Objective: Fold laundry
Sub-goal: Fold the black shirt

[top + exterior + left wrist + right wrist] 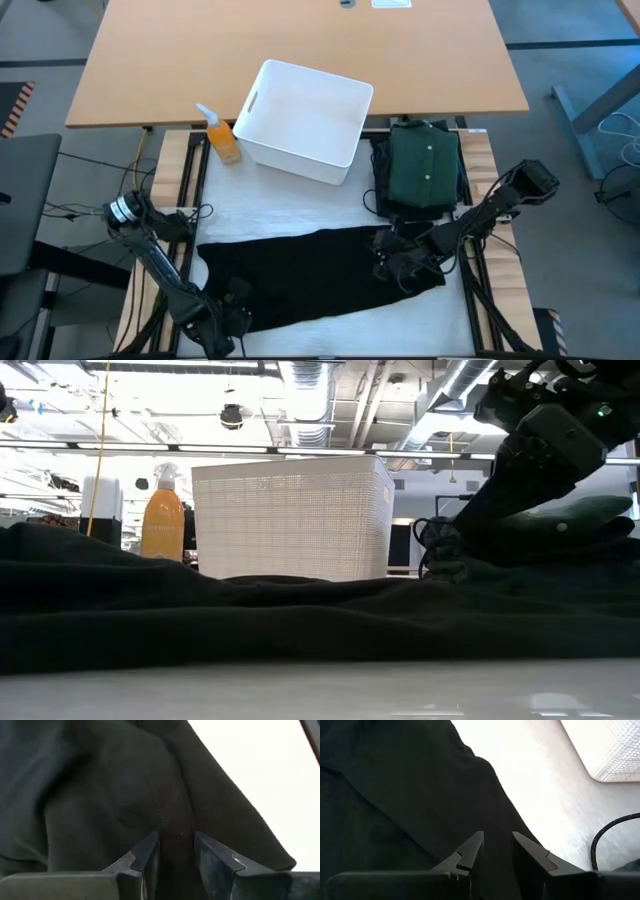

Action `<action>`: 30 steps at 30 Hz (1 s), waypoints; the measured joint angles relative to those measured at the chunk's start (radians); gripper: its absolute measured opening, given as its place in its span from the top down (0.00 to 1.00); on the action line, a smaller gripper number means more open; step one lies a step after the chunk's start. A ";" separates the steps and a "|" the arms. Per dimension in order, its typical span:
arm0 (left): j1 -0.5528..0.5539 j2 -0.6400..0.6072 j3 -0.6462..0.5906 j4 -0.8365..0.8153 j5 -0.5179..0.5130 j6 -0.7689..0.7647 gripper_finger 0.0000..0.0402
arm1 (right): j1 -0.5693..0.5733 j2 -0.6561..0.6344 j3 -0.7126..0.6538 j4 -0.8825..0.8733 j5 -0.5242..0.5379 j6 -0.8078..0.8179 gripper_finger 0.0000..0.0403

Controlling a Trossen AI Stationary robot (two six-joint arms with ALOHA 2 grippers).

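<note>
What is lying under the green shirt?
The green shirt lies on a stack of black clothes whose edges show around it. How many pieces are in the stack cannot be seen; the shirt covers them.

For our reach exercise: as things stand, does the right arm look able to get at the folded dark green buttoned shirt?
Probably yes. The folded dark green buttoned shirt lies uncovered just beyond the right gripper, which sits on the spread black garment; nothing stands between them.

high: overhead | low: table-level | wrists: close on black clothing [125, 795]
</note>
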 joint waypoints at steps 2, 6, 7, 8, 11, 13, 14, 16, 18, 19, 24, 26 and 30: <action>0.000 0.013 0.008 -0.011 0.002 0.000 0.72 | 0.000 0.000 0.000 0.000 -0.001 0.002 0.70; 0.000 0.016 0.009 -0.013 0.032 -0.002 0.72 | 0.000 0.000 0.000 0.000 -0.002 0.002 0.70; 0.000 0.016 0.009 -0.013 0.045 -0.002 0.72 | 0.000 0.000 0.000 0.000 -0.002 0.002 0.70; 0.000 0.016 0.009 -0.013 0.060 -0.002 0.72 | 0.000 0.000 0.000 0.000 -0.002 0.002 0.70; 0.000 0.016 0.008 -0.012 0.105 0.000 0.72 | 0.000 0.000 0.000 0.000 -0.002 0.002 0.70; 0.000 0.016 0.002 -0.010 0.107 -0.005 0.72 | 0.000 0.000 0.000 0.000 -0.002 0.002 0.70; 0.000 0.016 -0.002 -0.010 0.107 -0.010 0.72 | 0.000 0.000 0.000 0.000 -0.002 0.002 0.70; 0.000 0.017 -0.009 -0.009 0.107 -0.021 0.72 | 0.000 0.000 0.000 0.000 -0.002 0.002 0.70; 0.003 0.017 -0.021 0.000 0.109 -0.034 0.72 | 0.000 0.000 0.000 0.000 -0.002 0.002 0.70; 0.004 0.017 -0.025 -0.001 0.112 -0.041 0.72 | 0.000 0.000 0.000 0.000 -0.003 0.002 0.70; 0.007 0.017 -0.033 -0.001 0.102 -0.048 0.83 | 0.000 0.000 0.000 -0.001 -0.003 0.001 0.70; 0.011 0.017 -0.027 -0.005 0.090 -0.049 0.92 | 0.000 0.000 0.000 -0.001 -0.003 0.001 0.70; 0.026 0.017 0.014 -0.017 0.077 -0.017 0.99 | 0.000 0.000 0.000 -0.001 -0.003 -0.001 0.70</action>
